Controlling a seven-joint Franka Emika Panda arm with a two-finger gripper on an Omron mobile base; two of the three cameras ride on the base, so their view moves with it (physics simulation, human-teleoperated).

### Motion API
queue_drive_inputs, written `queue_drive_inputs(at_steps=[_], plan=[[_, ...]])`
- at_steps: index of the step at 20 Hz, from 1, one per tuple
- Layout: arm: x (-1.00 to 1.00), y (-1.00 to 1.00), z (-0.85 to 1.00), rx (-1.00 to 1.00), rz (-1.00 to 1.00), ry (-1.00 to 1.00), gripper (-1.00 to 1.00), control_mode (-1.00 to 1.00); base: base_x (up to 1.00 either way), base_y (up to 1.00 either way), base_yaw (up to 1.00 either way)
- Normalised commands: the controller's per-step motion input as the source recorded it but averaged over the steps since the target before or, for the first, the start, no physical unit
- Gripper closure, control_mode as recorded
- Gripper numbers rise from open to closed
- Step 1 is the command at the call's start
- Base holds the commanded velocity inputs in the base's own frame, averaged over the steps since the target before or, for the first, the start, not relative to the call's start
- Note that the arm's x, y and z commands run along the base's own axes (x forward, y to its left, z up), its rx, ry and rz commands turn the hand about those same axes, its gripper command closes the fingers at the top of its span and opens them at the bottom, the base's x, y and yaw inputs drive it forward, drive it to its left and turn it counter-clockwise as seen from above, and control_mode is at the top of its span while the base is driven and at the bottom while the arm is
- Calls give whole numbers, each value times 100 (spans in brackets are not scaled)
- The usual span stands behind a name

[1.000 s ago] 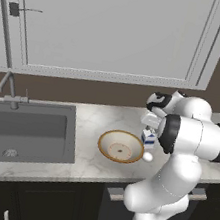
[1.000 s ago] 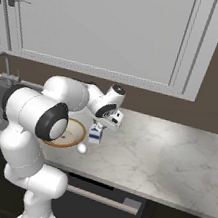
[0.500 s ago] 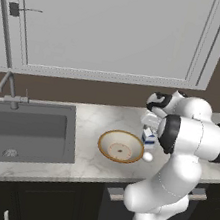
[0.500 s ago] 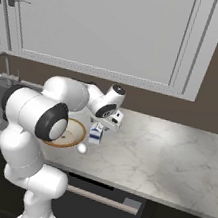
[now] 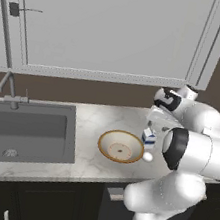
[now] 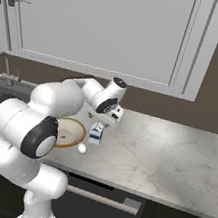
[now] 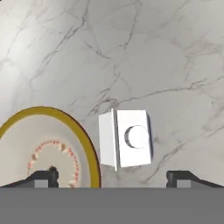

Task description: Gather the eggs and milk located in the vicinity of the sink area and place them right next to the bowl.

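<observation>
Milk (image 7: 126,138) sits directly under my claw (image 7: 113,177), between the two finger tips, which stand wide apart and touch nothing; the carton is free on the desk (image 7: 166,57). From the hand view I look straight down on its gable top and round cap, so the long axis runs vertical: carton upright, ridge of the gable lying alongside the rim of the bowl (image 7: 48,144). In the left base view the milk (image 5: 148,137) stands just beside the bowl (image 5: 121,146) on its right, close to the rim but not, as far as I can tell, touching it. An egg (image 5: 147,157) lies on the desk just in front of the carton, also near the bowl's rim. Right base view agrees: milk (image 6: 95,132), egg (image 6: 81,148), bowl (image 6: 68,133) grouped tight.

Judgement: claw is spread because the carton is set where the task wants it. Sink (image 5: 22,130) lies well apart to the left; whether more eggs remain there I cannot tell.
</observation>
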Motion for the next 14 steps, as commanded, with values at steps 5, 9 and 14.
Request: queue_drive_inputs(at_steps=[5, 9, 14], plan=[[-73, 2, 84, -1, 0, 0, -100, -100, 0, 0, 0], [-93, 20, 47, -3, 1, 4, -100, -100, 0, 0, 0], [-78, 47, -1, -4, 7, 15, -100, -100, 0, 0, 0]])
